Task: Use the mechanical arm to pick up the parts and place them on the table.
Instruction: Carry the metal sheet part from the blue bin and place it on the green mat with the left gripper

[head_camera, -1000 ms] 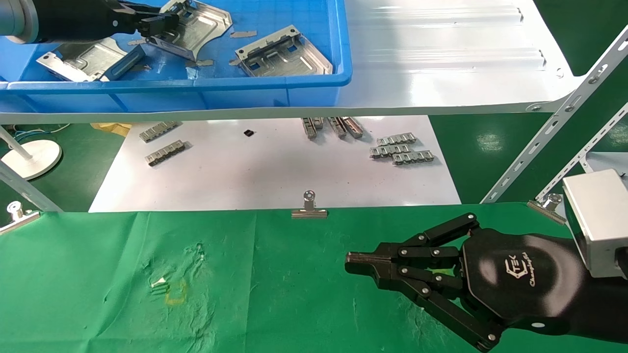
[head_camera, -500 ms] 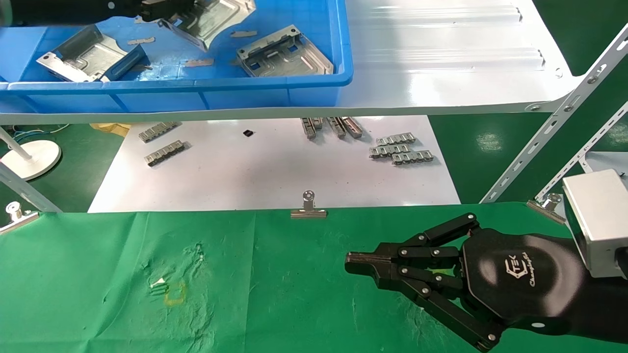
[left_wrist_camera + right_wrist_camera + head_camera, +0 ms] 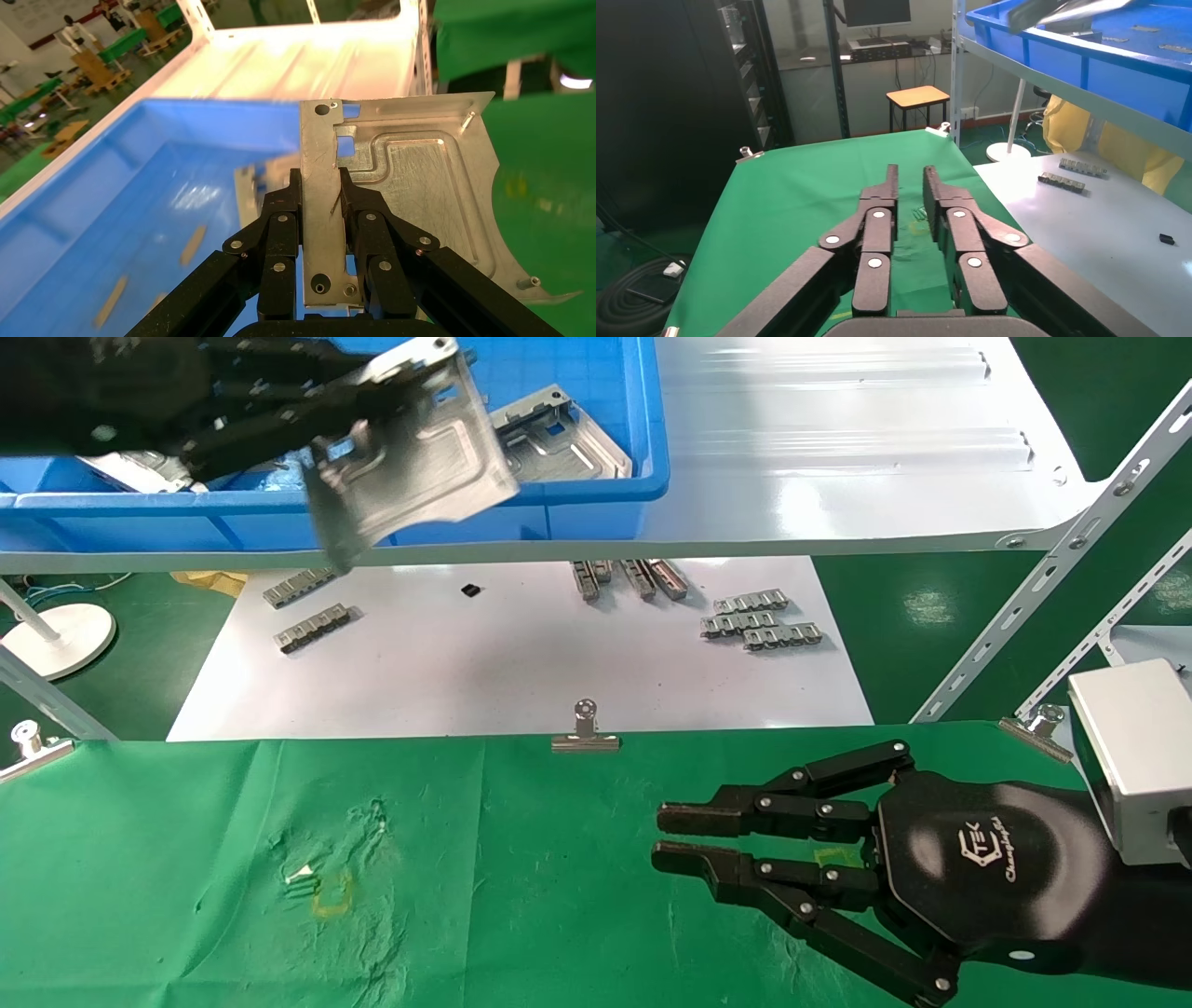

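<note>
My left gripper (image 3: 352, 416) is shut on the folded flange of a silver ribbed part (image 3: 419, 467) and holds it tilted in the air over the near rim of the blue bin (image 3: 596, 495). In the left wrist view the gripper (image 3: 321, 184) pinches the flange, with the part's plate (image 3: 422, 189) to one side. A second part (image 3: 559, 435) lies in the bin, and a third (image 3: 140, 467) is mostly hidden behind the arm. My right gripper (image 3: 663, 838) is nearly shut and empty, high over the green-cloth table (image 3: 466, 877). It also shows in the right wrist view (image 3: 909, 172).
The bin stands on a glossy white shelf (image 3: 838, 449) with slotted steel posts (image 3: 1034, 607) at the right. Below it a white board (image 3: 521, 663) carries several grey link strips (image 3: 764, 626). Binder clips (image 3: 585, 728) fasten the cloth's far edge.
My left gripper has lifted the part out of the bin and brought it toward the bin's near rim. My right gripper's fingers have parted slightly.
</note>
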Available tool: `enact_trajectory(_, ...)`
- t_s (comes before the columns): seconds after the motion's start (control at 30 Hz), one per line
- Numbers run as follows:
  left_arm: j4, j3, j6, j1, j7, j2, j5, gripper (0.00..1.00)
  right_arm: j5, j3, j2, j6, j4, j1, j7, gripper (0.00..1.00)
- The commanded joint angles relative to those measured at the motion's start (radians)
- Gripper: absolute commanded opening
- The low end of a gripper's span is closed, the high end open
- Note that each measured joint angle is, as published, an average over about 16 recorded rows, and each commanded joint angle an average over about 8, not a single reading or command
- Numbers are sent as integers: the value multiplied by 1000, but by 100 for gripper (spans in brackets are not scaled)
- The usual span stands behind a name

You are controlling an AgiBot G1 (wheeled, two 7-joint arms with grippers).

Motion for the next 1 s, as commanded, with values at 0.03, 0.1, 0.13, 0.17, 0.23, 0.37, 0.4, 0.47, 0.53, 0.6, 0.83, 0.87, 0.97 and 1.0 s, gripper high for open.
enact_trajectory(0.03, -19, 1, 27, 13, 40, -25, -8, 0, 0, 0, 0, 0, 0, 0, 0, 100)
enact_trajectory(0.1, -108, 27, 31, 52, 60, -65, -48, 0, 0, 0, 0, 0, 0, 0, 0, 100)
enact_trajectory(0.13, -162, 44, 32, 74, 68, -88, -75, 0, 0, 0, 0, 0, 0, 0, 0, 100)
enact_trajectory(0.17, -219, 62, 32, 96, 74, -114, -106, 0, 0, 0, 0, 0, 0, 0, 0, 100)
enact_trajectory(0.23, -334, 102, 31, 140, 80, -168, -173, 0, 0, 0, 0, 0, 0, 0, 0, 100)
enact_trajectory(0.37, -512, 193, 21, 211, 94, -268, -274, 0, 0, 0, 0, 0, 0, 0, 0, 100)
enact_trajectory(0.4, -535, 216, 18, 222, 103, -285, -279, 0, 0, 0, 0, 0, 0, 0, 0, 100)
enact_trajectory(0.47, -561, 263, 13, 239, 135, -304, -265, 0, 0, -1, 0, 0, 0, 0, 0, 100)
enact_trajectory(0.53, -557, 310, 8, 252, 181, -306, -229, 0, 0, -1, 0, 0, 0, 0, 0, 100)
enact_trajectory(0.6, -526, 354, 4, 264, 234, -292, -187, 0, 0, -1, 0, 0, 0, 0, 0, 100)
enact_trajectory(0.83, -295, 439, -18, 315, 380, -203, -130, 1, 1, -1, 0, 0, 0, 0, 0, 100)
enact_trajectory(0.87, -263, 443, -24, 322, 398, -191, -129, 8, 1, -1, 0, 0, 0, 0, 0, 100)
enact_trajectory(0.97, -173, 449, -45, 343, 452, -157, -126, 45, 1, -1, 0, 0, 0, 0, -1, 100)
enact_trajectory(1.0, -149, 451, -51, 348, 468, -148, -124, 58, 1, -1, 0, 0, 0, 0, -1, 100)
